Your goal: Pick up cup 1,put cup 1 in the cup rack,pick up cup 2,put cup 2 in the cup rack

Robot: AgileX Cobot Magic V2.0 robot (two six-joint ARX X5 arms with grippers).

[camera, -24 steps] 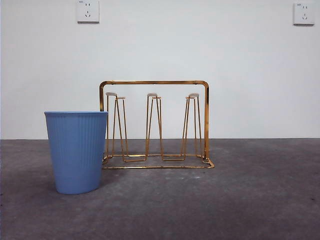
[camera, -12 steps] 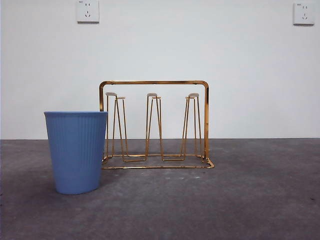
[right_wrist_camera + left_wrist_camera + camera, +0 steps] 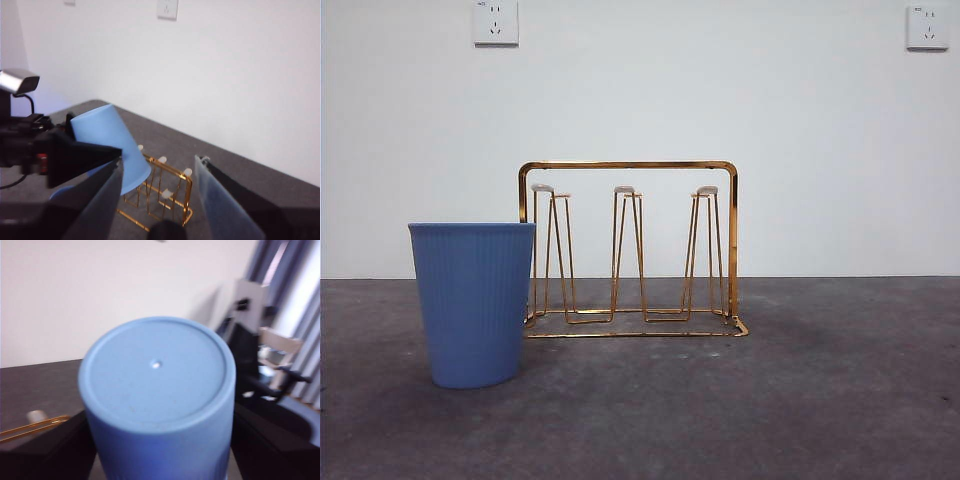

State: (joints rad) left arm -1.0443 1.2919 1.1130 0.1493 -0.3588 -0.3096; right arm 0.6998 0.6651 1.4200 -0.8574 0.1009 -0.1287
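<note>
One cup is in hand: the left gripper (image 3: 157,452) has its jaws closed on either side of a blue cup (image 3: 156,370), whose flat base faces the wrist camera. The right wrist view shows that held cup tilted, mouth pointing down, up in the air on the left of the cup rack (image 3: 628,165), and not yet on any prong. The right gripper (image 3: 159,165) hangs back with its jaws about half open and empty, looking at the rack from a distance. Nothing has changed in the front view over the last second. The rack, its three pairs of white-tipped prongs (image 3: 625,190) and the second blue cup (image 3: 472,305) sit exactly as before, and neither an arm nor the held cup has come into that view. All the prongs are bare. The second cup stands upright on the table (image 3: 820,400), nearer than the rack and to its left, and its right edge overlaps the rack's left post in the picture; whether they touch, I cannot tell. Judgement: pickup of cup 1 is done and the placing step is under way but still high. The cup must come lower and be aligned mouth-down over a prong pair. Risk: the rim could catch a prong tip and shift the light wire rack.
</note>
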